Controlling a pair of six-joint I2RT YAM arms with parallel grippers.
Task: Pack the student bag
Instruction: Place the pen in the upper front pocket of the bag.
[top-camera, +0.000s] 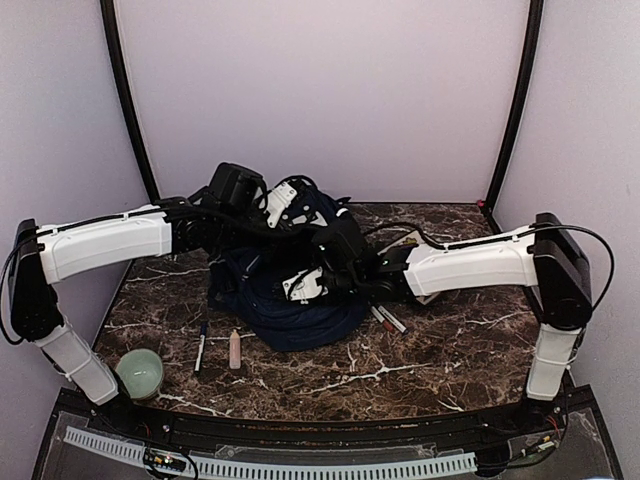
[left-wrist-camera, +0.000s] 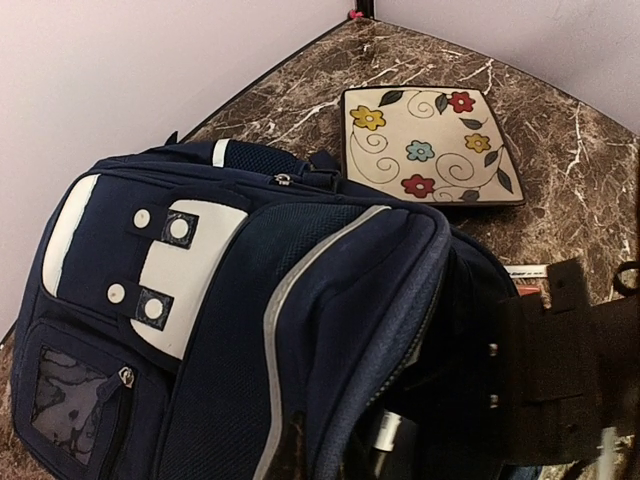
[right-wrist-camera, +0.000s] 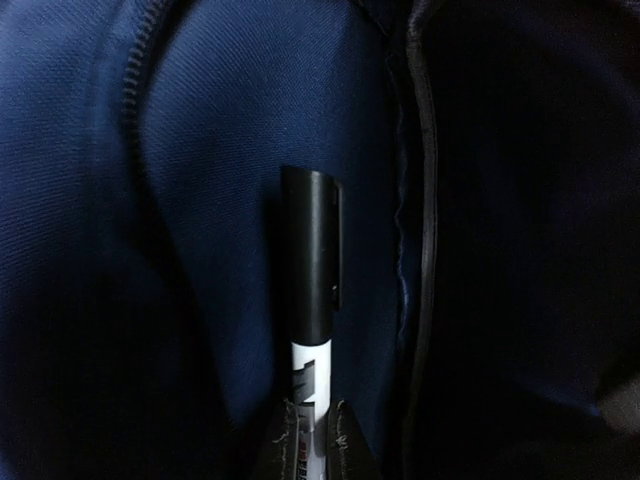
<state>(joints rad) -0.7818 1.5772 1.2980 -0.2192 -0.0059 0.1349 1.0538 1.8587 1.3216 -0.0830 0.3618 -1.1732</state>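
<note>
Navy-blue fabric forms the student bag, which lies at the middle of the counter with both arms reaching over it. The left wrist view shows white panels with press studs, a grey stripe along the front, a small mesh pocket with a clear window, and metal zipper pulls. The right hand is inside the bag, surrounded by navy fabric, with its fingertips clamped on the white barrel of a black-capped marker. Nearest the arm bases, a pale green cup stands at the counter's left corner. A black pen and a pinkish stick-shaped item lie between the cup and the bag, apart from both. Two more pens lie side by side just beside the bag's right edge, under the right forearm. The left hand hangs over the bag's far part; its fingers are almost together. To the right of the bag, a square cream plate painted with flowers rests on the counter, partly hidden by the right arm in the top view.
</note>
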